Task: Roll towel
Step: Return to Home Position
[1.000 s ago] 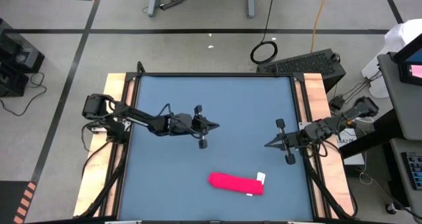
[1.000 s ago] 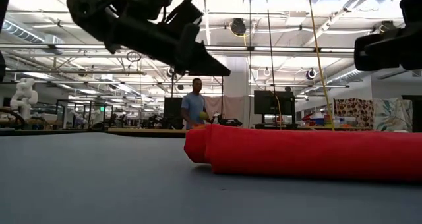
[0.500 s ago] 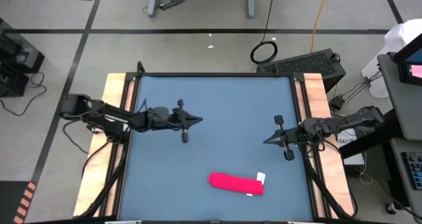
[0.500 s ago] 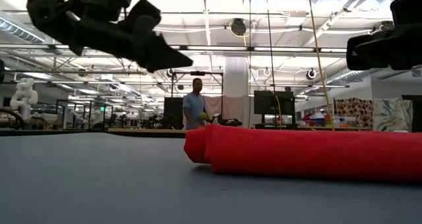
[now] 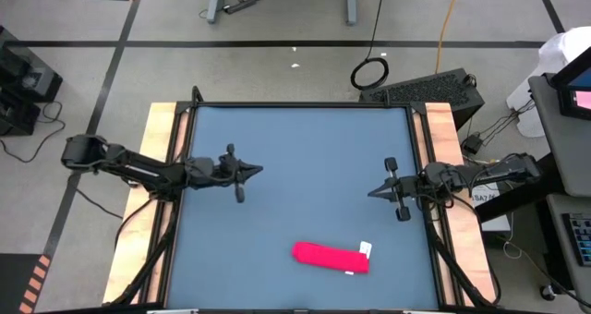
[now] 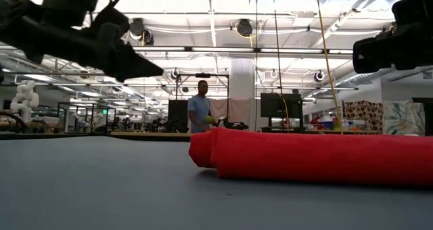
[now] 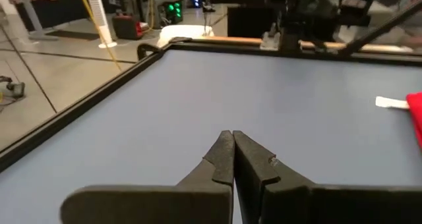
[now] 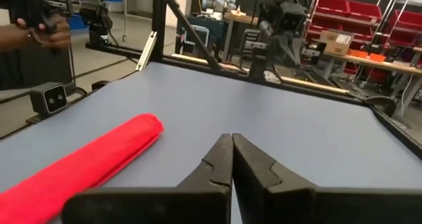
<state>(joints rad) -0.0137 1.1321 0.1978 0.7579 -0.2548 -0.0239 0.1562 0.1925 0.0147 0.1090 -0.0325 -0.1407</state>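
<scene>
The towel (image 5: pixel 331 257) lies rolled into a tight pinkish-red cylinder on the blue tabletop (image 5: pixel 295 138). It sits on the right half of the table, close to the edge at the bottom of the high view, with its long axis running roughly along that edge. Its small white tag (image 5: pixel 366 249) shows at the roll's right end. In the low view the roll rests flat on the surface, and the edge of an outer layer shows at the end that faces the middle of the table. Nothing touches it.

The right gripper (image 8: pixel 232 138) hangs above the table by the right edge, well apart from the towel and farther from the near edge than the roll. It points in toward the table's middle. Its two dark fingers are pressed together with nothing between them. In its wrist view the roll lies off to one side.

The left gripper (image 7: pixel 232 135) hovers over the left part of the table near the left edge. It also points inward and is farther still from the towel. Its fingers meet tip to tip and carry nothing. In its wrist view only the towel's end and the tag show at the picture's edge.

Pale wooden boards (image 5: pixel 162 129) flank the tabletop on both sides. In the low view a person (image 6: pixel 199 108) stands in the room beyond the table. In the right wrist view a hand (image 8: pixel 49 29) grips a dark device off the table's corner.
</scene>
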